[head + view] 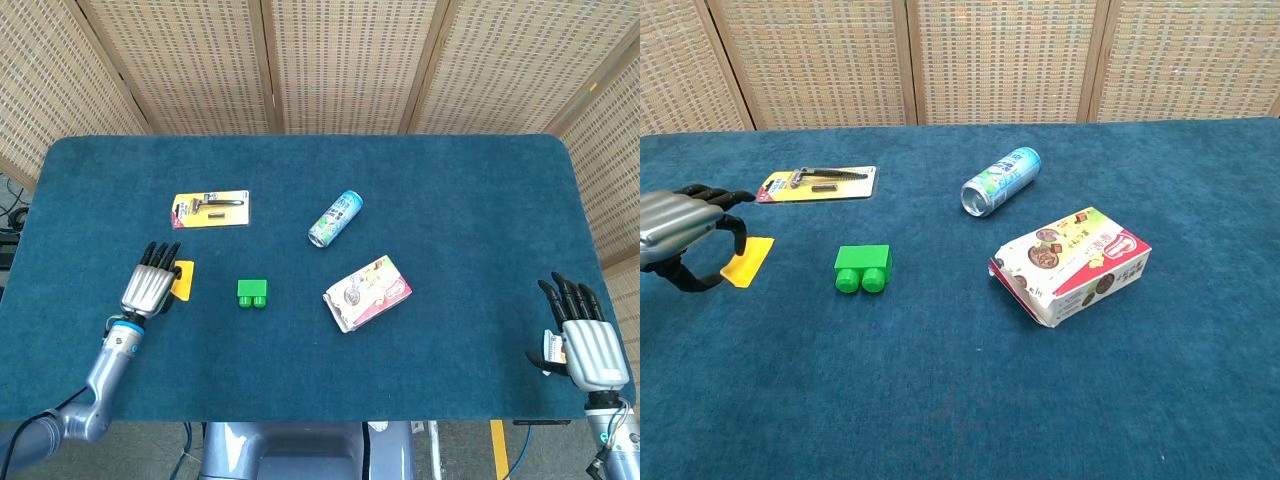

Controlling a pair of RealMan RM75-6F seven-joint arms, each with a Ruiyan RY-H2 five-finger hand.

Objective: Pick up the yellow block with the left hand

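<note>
Head view: blue-carpeted table (300,360) before woven screens (340,60); both hands, left hand (148,288) and right hand (585,345), fingers apart.

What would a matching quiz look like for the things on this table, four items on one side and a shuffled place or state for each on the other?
Things:
1. yellow block
2. green block
3. drink can
4. snack box

Places or states:
A. lying on its side, far from the robot
B. nearest thing to the right hand
C. beside the left hand, flat on the cloth
D. between the yellow block and the snack box

Pairs: 1-C, 2-D, 3-A, 4-B
</note>
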